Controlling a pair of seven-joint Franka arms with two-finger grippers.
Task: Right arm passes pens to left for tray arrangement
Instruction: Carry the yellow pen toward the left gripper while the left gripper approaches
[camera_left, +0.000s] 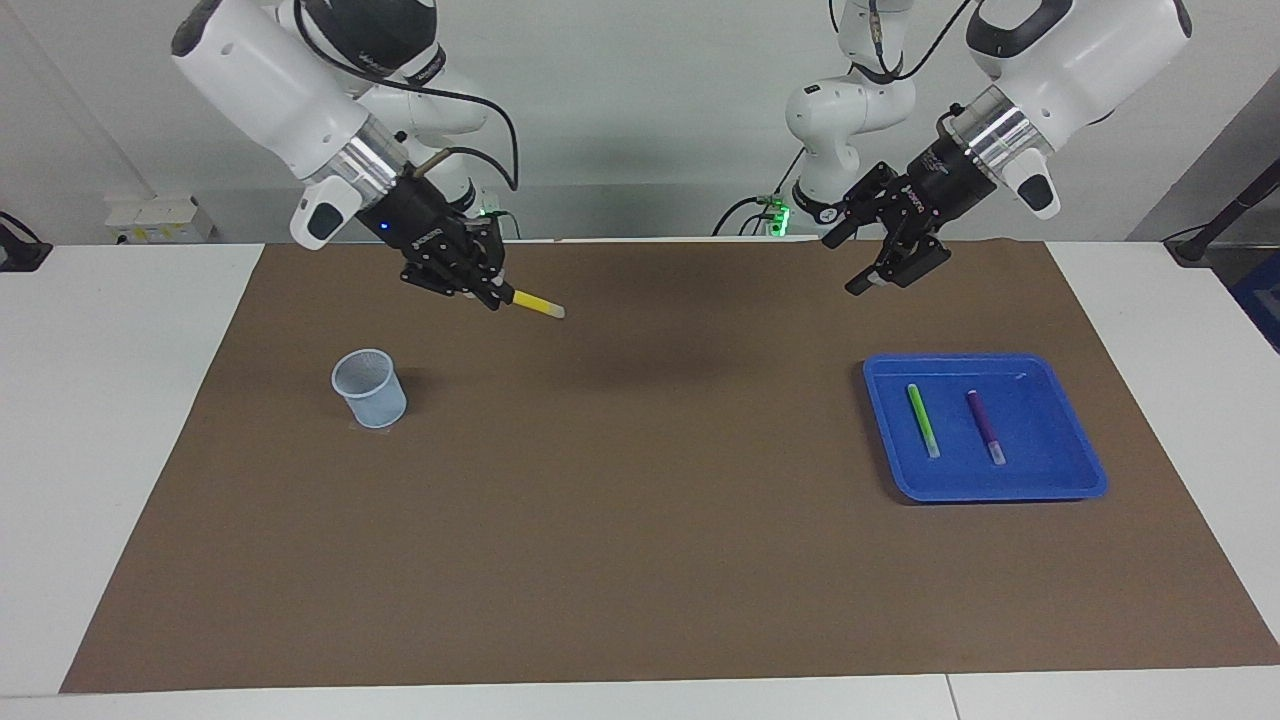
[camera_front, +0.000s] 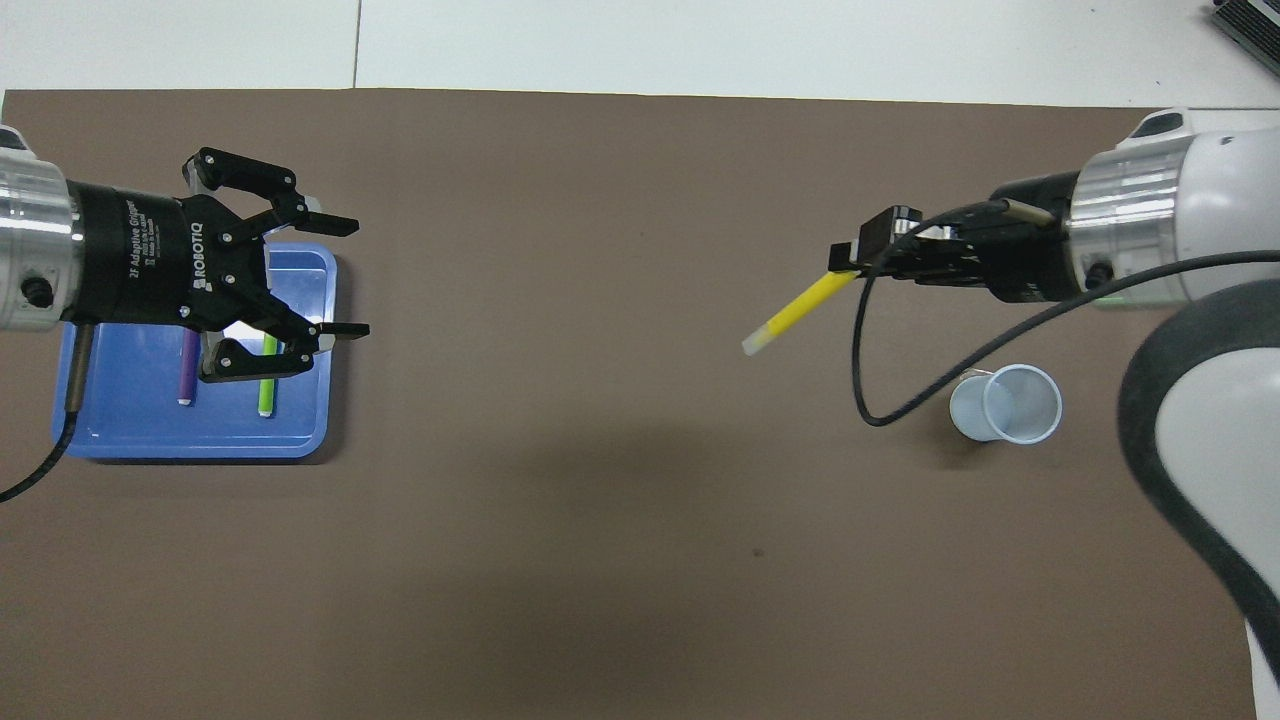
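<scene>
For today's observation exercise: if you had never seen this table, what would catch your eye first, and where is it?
The yellow pen, held up in the air by the shut right gripper over the brown mat, not far from the pale-blue mesh cup. Next, the bright blue tray at the left arm's end, with a green pen and a purple pen side by side, the open left gripper raised above the mat.
</scene>
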